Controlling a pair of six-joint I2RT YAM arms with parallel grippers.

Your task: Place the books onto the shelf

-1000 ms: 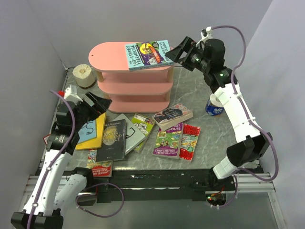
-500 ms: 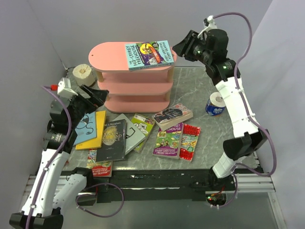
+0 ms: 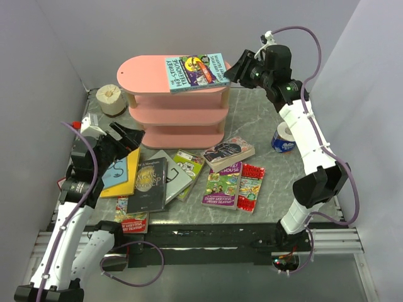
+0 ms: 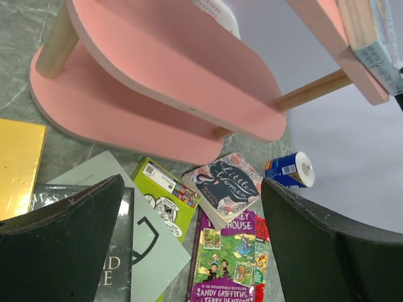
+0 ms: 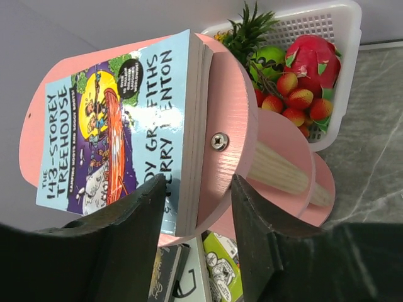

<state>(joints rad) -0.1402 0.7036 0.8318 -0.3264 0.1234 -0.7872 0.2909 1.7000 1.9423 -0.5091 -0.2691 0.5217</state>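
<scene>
The pink shelf (image 3: 151,69) stands at the back of the table. One light blue book (image 3: 196,71) lies flat on its top board, at the right end. My right gripper (image 3: 234,68) hovers just off that end; in the right wrist view its jaws (image 5: 198,179) stand half apart, holding nothing, with the book's edge (image 5: 192,126) and the board's edge beyond them. Several books lie on the table: yellow (image 3: 130,165), black (image 3: 148,184), lime green (image 3: 189,165), floral (image 3: 228,152), purple (image 3: 223,184), red (image 3: 250,187). My left gripper (image 3: 129,135) hangs wide open above the left pile, empty (image 4: 192,182).
A paper roll (image 3: 111,99) stands left of the shelf, and a blue-wrapped one (image 3: 283,138) sits at the right. A white basket of toy fruit (image 5: 340,38) is behind the shelf. Walls close in on the left, the right and the back.
My right gripper's jaws have narrowed from wide open to half open, and it sits slightly closer to the book's right edge. The left gripper rose briefly and came back.
</scene>
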